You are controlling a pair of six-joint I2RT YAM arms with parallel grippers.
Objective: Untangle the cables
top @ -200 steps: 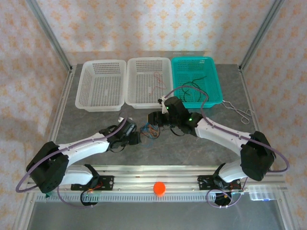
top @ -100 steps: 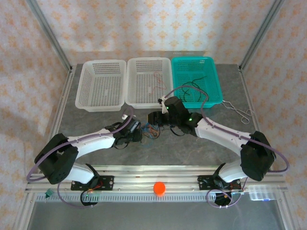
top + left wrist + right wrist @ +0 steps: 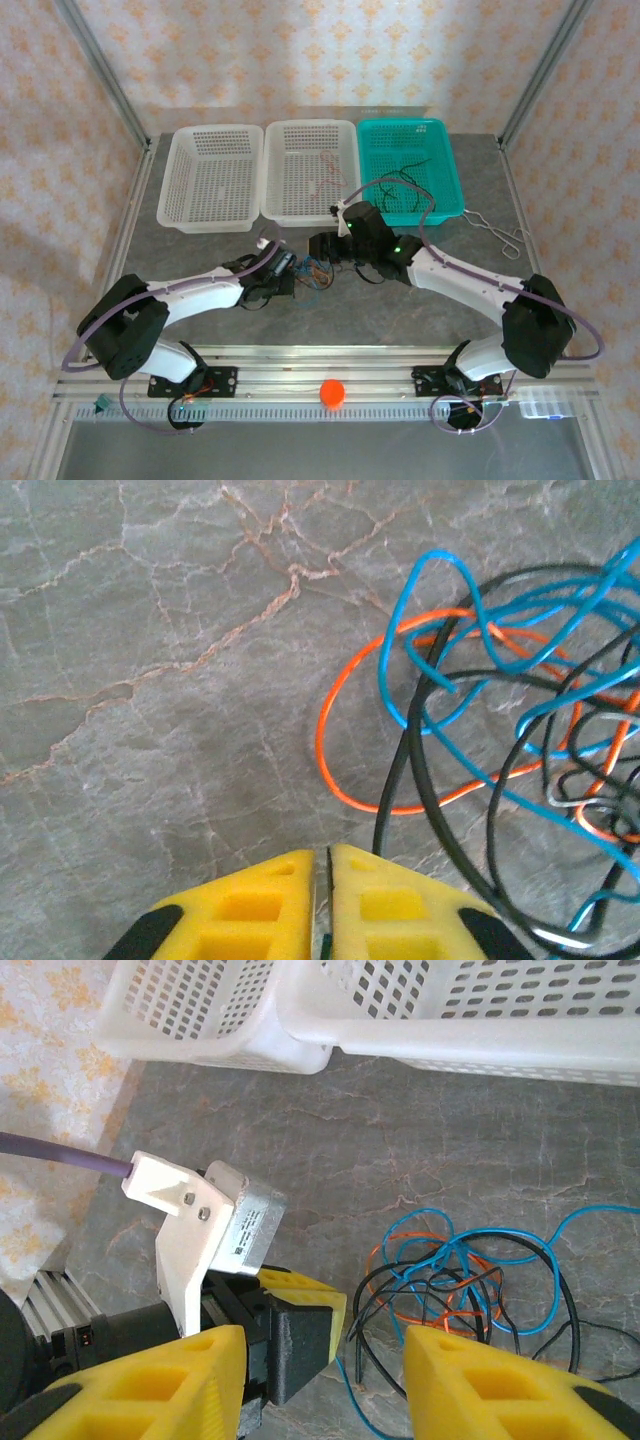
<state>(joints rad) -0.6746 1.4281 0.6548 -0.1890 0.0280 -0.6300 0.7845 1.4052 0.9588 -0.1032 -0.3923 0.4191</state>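
Top view:
- Cables [image 3: 313,271] lie as a small tangle on the table [image 3: 420,310], near the middle and in front of the baskets.
- Left gripper [image 3: 293,273] is low at the tangle's left edge. Right gripper [image 3: 322,250] is just behind the tangle.
- Three baskets stand in a row at the back: white [image 3: 212,222], white [image 3: 305,215], teal [image 3: 400,124].
- The middle basket holds a thin reddish cable [image 3: 325,165]. The teal basket holds a black one [image 3: 405,185].
- Jaw states are too small to read here.

Left wrist:
- Left gripper [image 3: 328,855] is closed, with its yellow fingers [image 3: 270,900] pressed together and only a thin slit between them.
- Cannot tell whether a strand is caught in the slit.
- Cables [image 3: 425,740] lie ahead and to the right, flat on the table [image 3: 150,680]: blue, black and orange loops crossing one another.
- An orange loop [image 3: 320,735] sticks out on the left. A black strand runs down to the right fingertip.

Right wrist:
- Right gripper [image 3: 325,1350] is open, its fingers [image 3: 160,1380] well apart and holding nothing.
- Cables [image 3: 450,1280] lie on the table [image 3: 400,1140] below, nearer the right finger.
- Left gripper [image 3: 290,1310] sits at the tangle's left side.
- Two white baskets [image 3: 450,1040] run across the top of the frame.
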